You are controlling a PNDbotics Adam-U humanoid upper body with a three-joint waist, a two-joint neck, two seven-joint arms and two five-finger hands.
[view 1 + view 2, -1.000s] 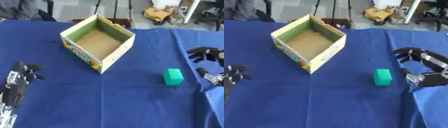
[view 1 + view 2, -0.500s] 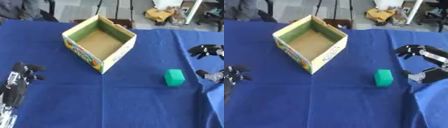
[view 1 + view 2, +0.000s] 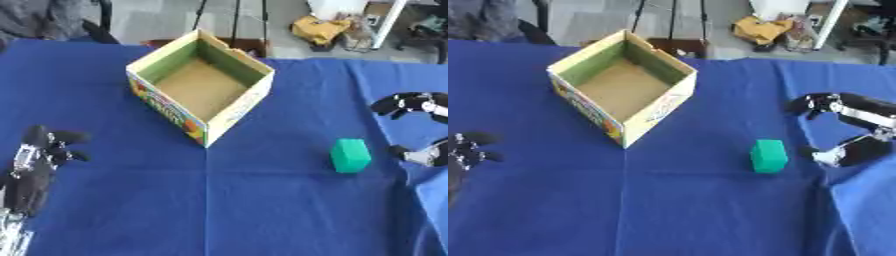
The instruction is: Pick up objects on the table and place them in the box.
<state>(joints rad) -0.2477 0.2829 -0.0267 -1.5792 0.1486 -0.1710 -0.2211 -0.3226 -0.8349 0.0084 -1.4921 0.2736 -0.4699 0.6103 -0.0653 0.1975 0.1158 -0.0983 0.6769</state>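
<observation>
Blue cloth covers the whole desk [image 3: 219,210], with a fold line running down the middle, and nothing on it has shifted over the last second. The open cardboard box [image 3: 623,92] sits toward the far left, turned corner-on to the camera, printed sides facing near, its brown floor bare. It sits a little lower in both views than a second ago, and so does everything else, so that is the head tilting, not the box moving. Over on the right, the right hand [image 3: 852,131] has moved in slightly from the desk's right edge compared with a second ago, its wrist reaching in from that side. Its fingers [image 3: 820,101] arch forward above and the thumb juts out below, spread wide apart with nothing between them. The left hand [image 3: 39,160] rests at the lower left, fingers pointing right and relaxed, same spot as before. And the small one: the green block [image 3: 768,156] lies on the cloth, well apart from the box and on its right, near side. It sits just left of the right hand's thumb tip and below the arching fingers, close by but not touching either, outside their span.
</observation>
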